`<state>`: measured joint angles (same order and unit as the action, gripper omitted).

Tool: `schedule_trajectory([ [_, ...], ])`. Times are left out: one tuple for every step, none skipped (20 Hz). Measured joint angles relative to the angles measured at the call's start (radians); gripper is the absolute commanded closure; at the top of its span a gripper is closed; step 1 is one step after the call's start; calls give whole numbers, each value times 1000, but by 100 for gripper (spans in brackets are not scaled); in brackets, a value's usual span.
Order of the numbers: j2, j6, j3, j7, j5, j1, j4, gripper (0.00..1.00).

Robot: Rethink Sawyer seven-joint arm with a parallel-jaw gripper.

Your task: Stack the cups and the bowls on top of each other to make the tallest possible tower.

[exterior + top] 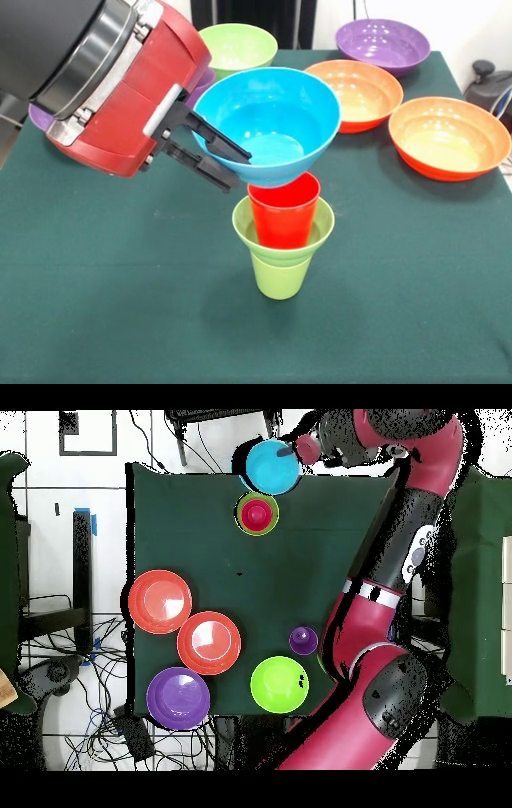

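Observation:
The tower stands mid-table: a lime-green cup (280, 276), a small lime-green bowl (318, 230) on it, and a red cup (284, 214) nested in that bowl. My gripper (238, 170) is shut on the left rim of the small blue bowl (272, 120), one finger inside and one outside. The blue bowl hangs upright with its base above the red cup's rim and off to one side of it; they do not touch. From overhead the blue bowl (270, 466) and gripper (298, 452) appear just beyond the red cup (258, 512).
Behind the tower sit a medium lime-green bowl (238, 46), a wide purple bowl (382, 44) and two wide orange bowls (356, 92) (450, 136). A purple cup (303, 641) stands beside the green bowl (280, 684). Another purple bowl (38, 118) peeks out behind the arm.

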<state>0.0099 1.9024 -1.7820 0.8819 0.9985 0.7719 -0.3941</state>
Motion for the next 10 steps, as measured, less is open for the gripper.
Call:
schedule_trajectory([
  [0,-2,1,0,-3,0,-1,100],
  [0,-3,2,0,-6,0,-1,100],
  [1,-10,8,0,-18,0,-4,100],
  [1,-22,16,0,-31,0,-9,100],
  [1,-30,22,0,-38,0,-12,100],
  [1,-39,29,0,-44,0,-15,100],
  [1,-55,38,0,-55,0,-22,100],
  [1,-67,45,0,-63,1,-27,100],
  [1,-83,53,0,-72,2,-34,100],
  [1,-92,57,0,-78,2,-39,100],
])
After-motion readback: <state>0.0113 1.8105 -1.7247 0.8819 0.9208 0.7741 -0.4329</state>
